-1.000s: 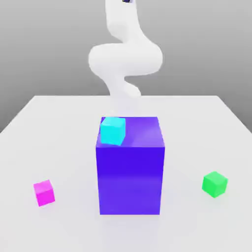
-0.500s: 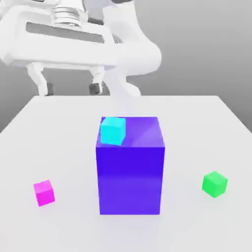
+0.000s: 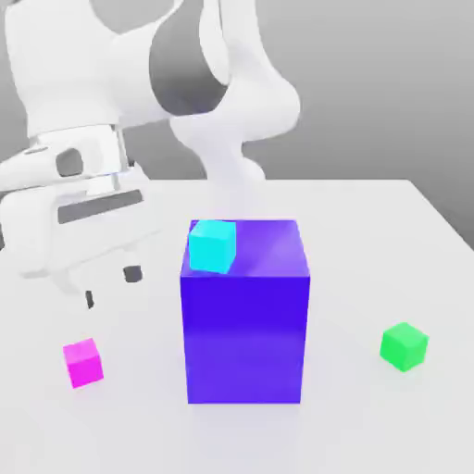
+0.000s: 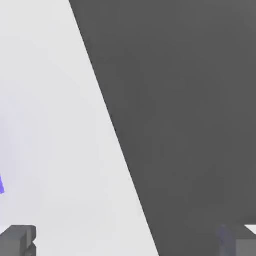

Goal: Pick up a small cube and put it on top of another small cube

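**Gripper spread above the table, pink cube resting free**

We see the gripper (image 3: 111, 287) low on the exterior view's left, its 2 fingers spread well apart with nothing between them. One dark fingertip (image 3: 132, 274) hangs nearer the big block, the other sits further toward the exterior view's left. In the hand view the gripper (image 4: 127, 242) shows the same wide gap, a grey fingertip (image 4: 17, 240) at each side, with pale table (image 4: 55, 125) beyond and a sliver of the blue-violet block (image 4: 1, 185) at the edge.

Going from the exterior view's left to right, the small pink cube (image 3: 83, 362) sits on the white table (image 3: 370, 231) near the front, below the gripper and apart from it. Next we find the big blue-violet block (image 3: 245, 324) standing upright in the middle. A cyan cube (image 3: 212, 246) rests on its top, at the near corner on the exterior view's left, turned slightly askew. On the far right the green cube (image 3: 404, 346) sits alone on the table, well apart from the block.
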Action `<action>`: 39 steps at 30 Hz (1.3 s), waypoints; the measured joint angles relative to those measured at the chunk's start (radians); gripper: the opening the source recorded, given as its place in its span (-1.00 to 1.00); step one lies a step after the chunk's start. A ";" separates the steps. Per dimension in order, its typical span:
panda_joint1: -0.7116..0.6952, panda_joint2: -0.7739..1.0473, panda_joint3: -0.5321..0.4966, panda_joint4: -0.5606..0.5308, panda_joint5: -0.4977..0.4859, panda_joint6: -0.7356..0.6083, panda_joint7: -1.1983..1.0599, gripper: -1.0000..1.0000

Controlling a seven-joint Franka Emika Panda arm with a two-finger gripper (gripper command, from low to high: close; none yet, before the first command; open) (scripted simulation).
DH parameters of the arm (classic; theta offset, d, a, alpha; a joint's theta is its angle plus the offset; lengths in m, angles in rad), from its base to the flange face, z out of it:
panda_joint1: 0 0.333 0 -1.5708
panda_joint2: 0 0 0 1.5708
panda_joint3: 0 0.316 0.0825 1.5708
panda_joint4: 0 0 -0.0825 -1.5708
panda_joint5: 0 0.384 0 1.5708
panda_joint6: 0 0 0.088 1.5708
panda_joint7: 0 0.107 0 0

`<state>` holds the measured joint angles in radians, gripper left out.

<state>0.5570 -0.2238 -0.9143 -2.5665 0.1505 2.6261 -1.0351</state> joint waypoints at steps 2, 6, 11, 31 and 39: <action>0.026 0.031 -0.043 -0.012 0.022 0.014 -0.093 0.00; 0.072 0.100 -0.119 -0.034 0.086 0.039 -0.294 0.00; 0.086 0.206 -0.164 -0.059 0.210 0.061 -0.576 0.00; -0.290 0.531 0.147 -0.094 0.549 0.200 -1.393 0.00; -0.459 0.650 0.362 -0.042 0.785 0.247 -1.573 -1.00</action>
<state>0.0976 0.4257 -0.5523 -2.6085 0.9360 2.8726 -2.6077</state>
